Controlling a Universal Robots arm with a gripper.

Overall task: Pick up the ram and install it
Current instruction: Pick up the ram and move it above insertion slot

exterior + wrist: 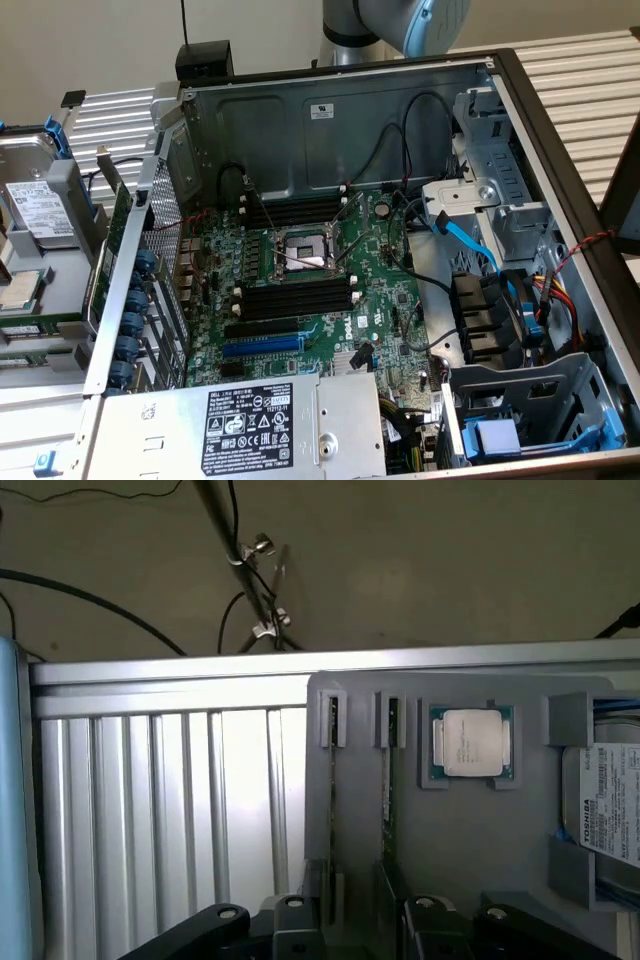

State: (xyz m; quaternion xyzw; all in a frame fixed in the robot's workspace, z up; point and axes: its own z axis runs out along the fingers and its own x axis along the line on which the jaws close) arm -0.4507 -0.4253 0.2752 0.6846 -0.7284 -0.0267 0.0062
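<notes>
Two green ram sticks stand on edge in a grey holder [470, 860], one [333, 790] beside the other [389, 780], each with its far end in a grey clip. My gripper [355, 928] hovers over their near ends, open, with its black fingers [298, 930] on either side of the gap between the sticks. Nothing is held. In the exterior view the open computer case shows the motherboard [380, 300] with black memory slots [295, 297] beside the CPU socket [303, 255]. The robot arm [400, 22] shows behind the case.
The holder also carries a loose CPU [472, 742] and a Toshiba hard drive [605, 805]. It sits at the exterior view's left [35, 250], on the ribbed aluminium table [160, 810]. Cables, a blue expansion slot [262, 346] and the power supply [250, 420] crowd the case.
</notes>
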